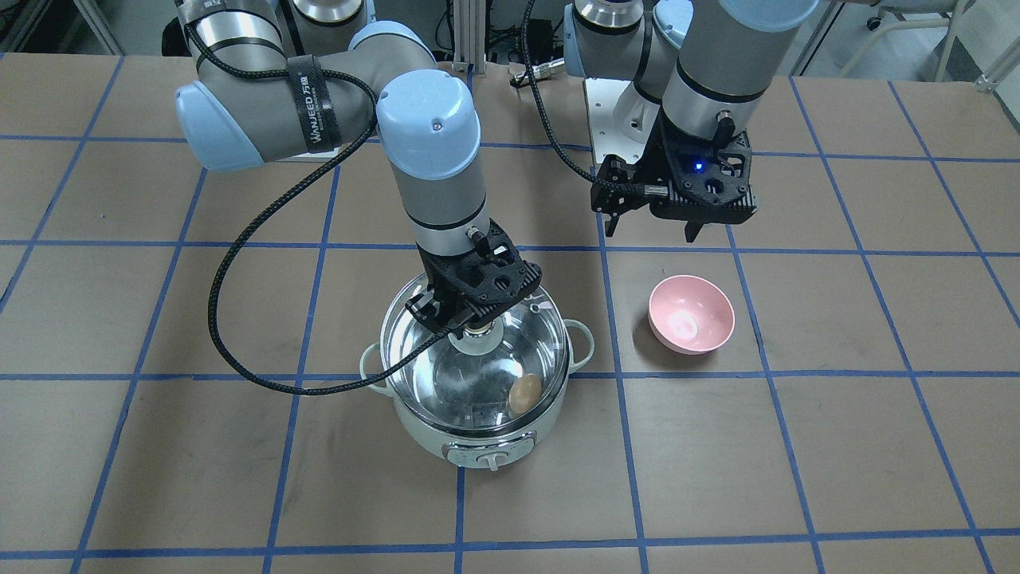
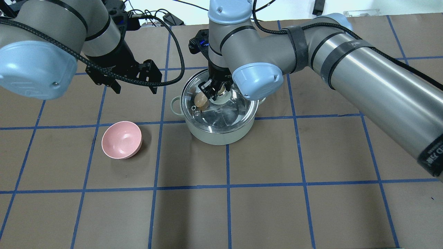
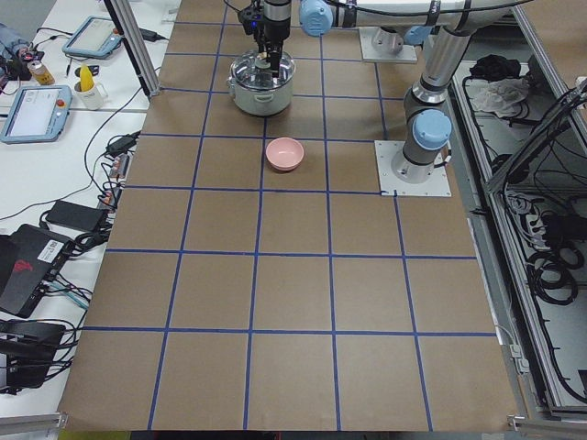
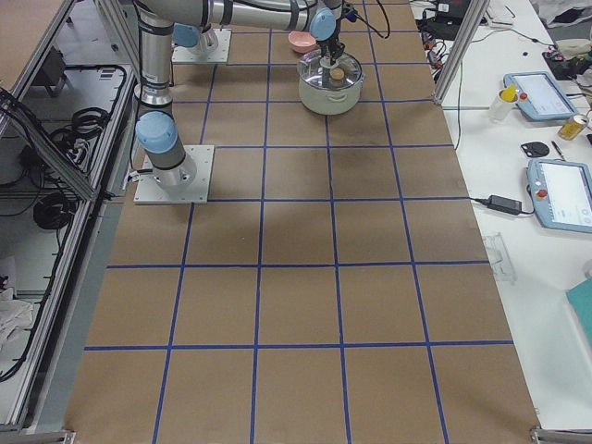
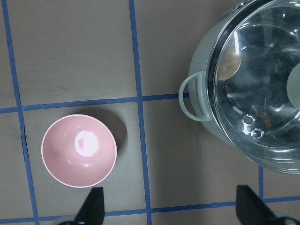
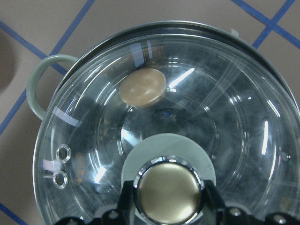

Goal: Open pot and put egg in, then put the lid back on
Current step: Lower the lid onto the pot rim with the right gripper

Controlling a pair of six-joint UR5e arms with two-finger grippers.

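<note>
The pot stands mid-table with the glass lid seated on its rim. The egg lies inside on the steel bottom, seen through the glass; it also shows in the right wrist view and the overhead view. My right gripper is straight above the pot, its fingers closed on either side of the lid's cream-gold knob. My left gripper hangs open and empty above the table, beyond the pink bowl and apart from the pot.
A small empty pink bowl sits on the table on my left side of the pot, and shows below the left wrist camera. The brown table carries a blue tape grid. Black cables hang from both arms.
</note>
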